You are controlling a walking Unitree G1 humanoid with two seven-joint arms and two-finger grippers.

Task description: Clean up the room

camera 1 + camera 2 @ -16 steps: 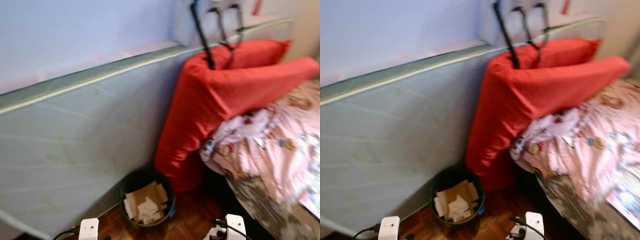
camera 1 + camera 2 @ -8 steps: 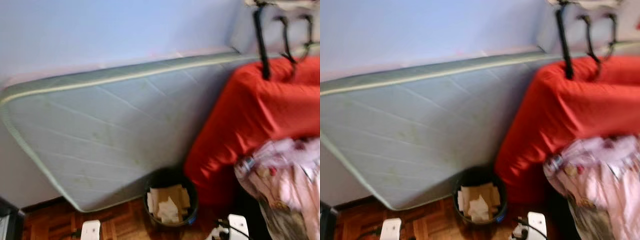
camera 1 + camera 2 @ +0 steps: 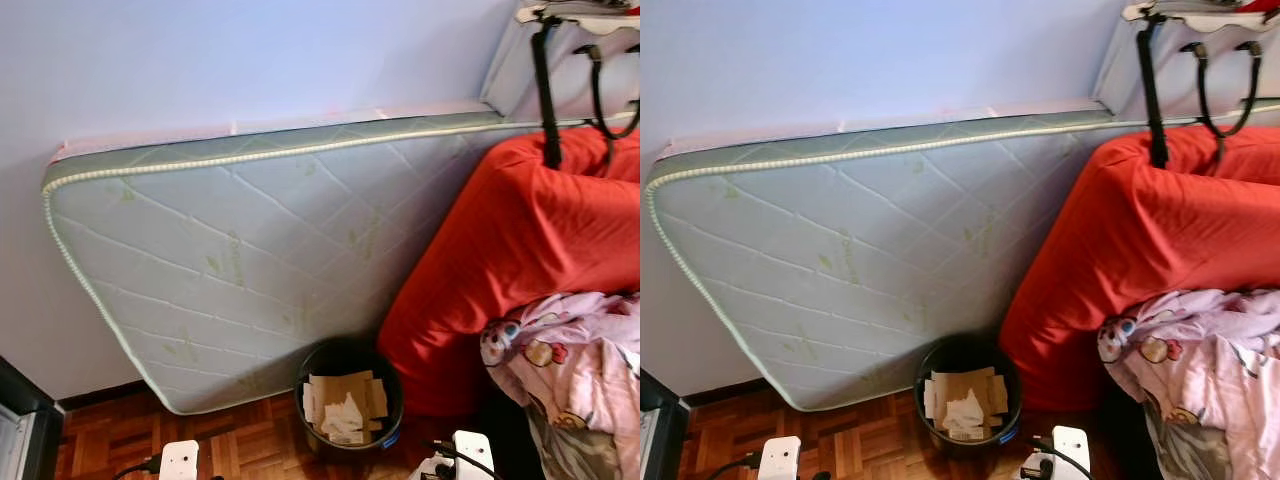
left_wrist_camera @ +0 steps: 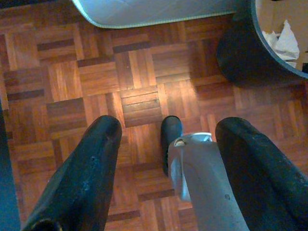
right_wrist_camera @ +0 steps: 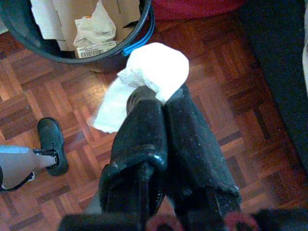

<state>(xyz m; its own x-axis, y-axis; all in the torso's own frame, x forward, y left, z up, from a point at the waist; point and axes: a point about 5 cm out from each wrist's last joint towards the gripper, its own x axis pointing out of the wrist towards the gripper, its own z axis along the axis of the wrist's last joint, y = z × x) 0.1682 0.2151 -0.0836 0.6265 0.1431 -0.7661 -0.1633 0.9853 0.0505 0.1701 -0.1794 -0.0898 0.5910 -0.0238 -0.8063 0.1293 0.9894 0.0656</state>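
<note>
Trash ready for the bin

The right gripper (image 5: pixel 159 98) pinches a crumpled white tissue (image 5: pixel 144 79) tight, just beside the round black bin of paper scraps (image 3: pixel 347 398), probably to drop it in. The left gripper (image 4: pixel 166 144) hangs wide apart and holds nothing, over the brown wooden floor (image 4: pixel 96 86).

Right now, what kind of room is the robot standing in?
Most likely a bedroom. A mattress leans on its side against the wall, a pink cartoon-print blanket lies on a bed, and a bin of paper scraps stands on the wooden floor.

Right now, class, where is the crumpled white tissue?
In the right wrist view, the white tissue is pinched in the shut right end effector, above the parquet floor, beside the black bin.
</note>
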